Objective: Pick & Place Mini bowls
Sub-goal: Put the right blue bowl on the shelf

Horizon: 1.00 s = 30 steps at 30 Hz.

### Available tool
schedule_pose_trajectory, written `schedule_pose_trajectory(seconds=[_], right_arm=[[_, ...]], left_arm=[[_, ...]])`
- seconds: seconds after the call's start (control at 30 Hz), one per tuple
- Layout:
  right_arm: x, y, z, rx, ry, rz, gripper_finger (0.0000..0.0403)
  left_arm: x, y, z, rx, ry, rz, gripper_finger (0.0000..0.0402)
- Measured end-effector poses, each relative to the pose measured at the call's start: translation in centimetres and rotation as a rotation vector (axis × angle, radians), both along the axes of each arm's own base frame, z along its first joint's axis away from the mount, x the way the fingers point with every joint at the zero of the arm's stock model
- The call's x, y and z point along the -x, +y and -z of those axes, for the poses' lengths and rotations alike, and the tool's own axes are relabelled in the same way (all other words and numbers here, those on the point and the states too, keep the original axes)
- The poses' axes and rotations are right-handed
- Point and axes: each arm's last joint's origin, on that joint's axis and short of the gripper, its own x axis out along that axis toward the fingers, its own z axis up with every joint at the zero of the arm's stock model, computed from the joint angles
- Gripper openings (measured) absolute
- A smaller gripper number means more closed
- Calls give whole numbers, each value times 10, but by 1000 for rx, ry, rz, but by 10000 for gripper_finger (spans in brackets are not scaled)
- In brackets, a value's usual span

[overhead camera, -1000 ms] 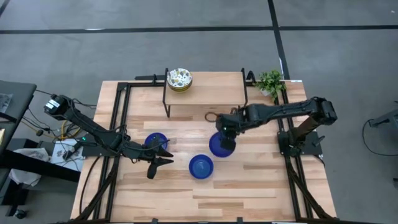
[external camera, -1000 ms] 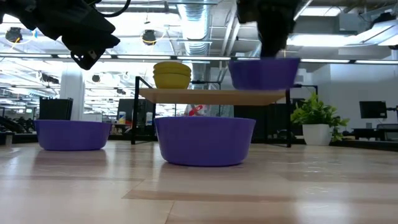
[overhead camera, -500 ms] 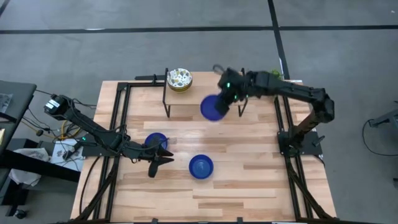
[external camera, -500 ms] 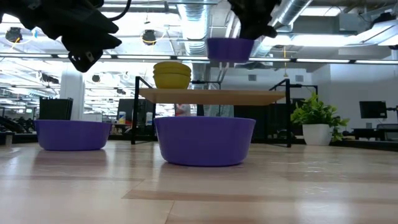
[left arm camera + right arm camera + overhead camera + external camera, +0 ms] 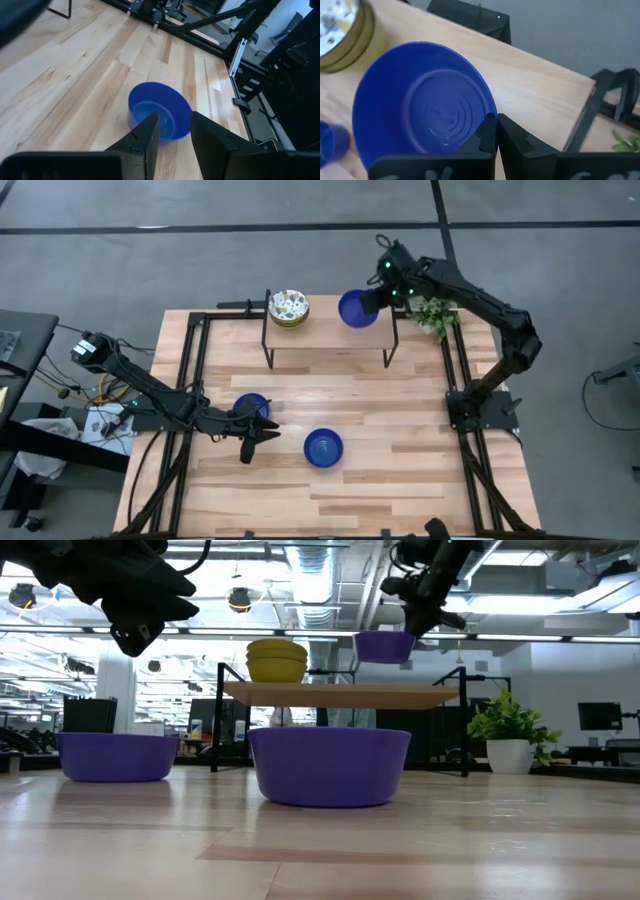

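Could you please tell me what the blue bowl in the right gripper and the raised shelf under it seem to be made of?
Blue bowl: probably glazed ceramic or glossy plastic; its smooth surface shows soft sheen and moulded rings inside.
Raised shelf: light wood top with visible grain, on thin dark legs, likely metal.

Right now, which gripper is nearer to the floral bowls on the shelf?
Right. The right gripper holds a blue bowl above the shelf, beside the floral bowls; the left gripper hangs low over the table.
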Motion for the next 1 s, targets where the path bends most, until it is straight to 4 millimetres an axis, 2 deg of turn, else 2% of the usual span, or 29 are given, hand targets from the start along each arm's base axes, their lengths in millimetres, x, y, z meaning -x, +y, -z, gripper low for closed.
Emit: schedule_pose_trajectory(seconds=[0.1, 0.37, 0.47, 0.77, 1.0], right_arm=[[-2, -8, 4, -10, -14, 13, 0], [-18, -23, 34, -91, 35, 5, 0], [-22, -26, 39, -100, 46, -1, 0], [-22, -28, 37, -84, 29, 1, 2], [-22, -28, 37, -79, 31, -7, 26]], left_arm=[[0, 0, 0, -1, -3, -13, 108], [0, 1, 0, -4, -8, -44, 108], [0, 1, -1, 12, -8, -47, 108], [0, 1, -1, 14, -11, -46, 108], [0, 1, -1, 15, -12, -47, 108]])
